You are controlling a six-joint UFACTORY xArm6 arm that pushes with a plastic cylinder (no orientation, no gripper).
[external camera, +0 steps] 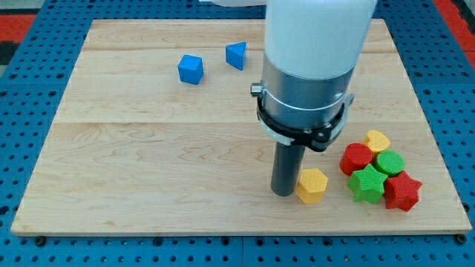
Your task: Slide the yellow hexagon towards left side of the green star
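Observation:
The yellow hexagon (pixel 312 185) lies near the view's bottom, right of centre. The green star (pixel 367 182) lies to its right, with a gap between them. My tip (pixel 283 193) stands on the board right against the hexagon's left side. The rod hangs from the large white and grey arm body (pixel 308 67) that covers the upper middle of the view.
Around the green star sit a red round block (pixel 356 158), a green round block (pixel 389 162), a yellow heart (pixel 378 140) and a red star (pixel 403 191). A blue cube (pixel 191 69) and a blue triangular block (pixel 236 55) lie at the view's top. The wooden board (pixel 148 163) ends just below the hexagon.

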